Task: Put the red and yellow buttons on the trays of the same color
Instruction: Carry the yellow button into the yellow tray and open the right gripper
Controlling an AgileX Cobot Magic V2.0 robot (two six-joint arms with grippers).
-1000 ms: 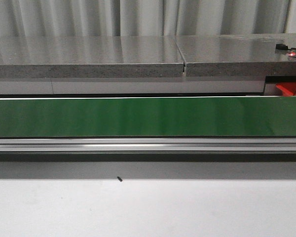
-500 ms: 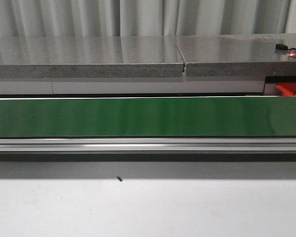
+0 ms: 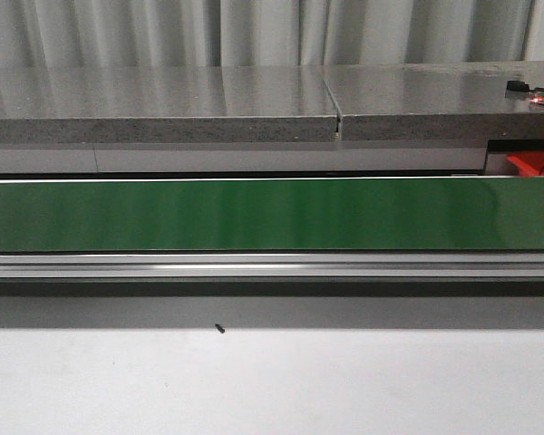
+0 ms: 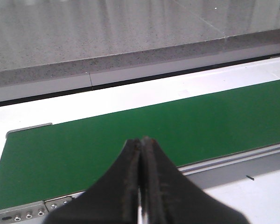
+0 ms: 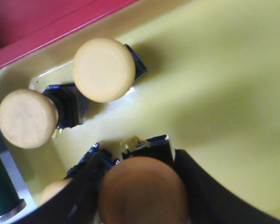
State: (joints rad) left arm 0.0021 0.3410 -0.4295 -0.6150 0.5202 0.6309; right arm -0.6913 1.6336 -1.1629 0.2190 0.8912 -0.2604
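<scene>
The right pincer [image 5: 142,186] hangs low over the yellow tray [image 5: 224,93], its two dark fingers [image 5: 200,186] set either side of a yellow button [image 5: 142,191] that sits between them. The fingers lie close against the cap's sides, so the pincer appears to be grasping that button; whether it is squeezing hard or already loosening cannot be told from this angle. The button is carried cap-up, body downward, which suits setting it flat on the tray floor.

Beyond the fingertips two more yellow buttons [image 5: 103,70] and [image 5: 27,118] rest on the tray, each on its dark blue base, tilted and close together near the tray's corner. A fourth pale cap [image 5: 53,191] peeps out just beside one finger. Past that corner runs the rim of the red tray [image 5: 46,28], so the two trays stand side by side. The held button is over the matching colour, and the judgement is that this is the release step of a yellow placement.

The left pincer [image 4: 141,154] is clenched on nothing, its tips pressed together above the near edge of the green conveyor belt [image 4: 177,126], which carries no button in view. It seems parked there to wait for the next piece.
</scene>
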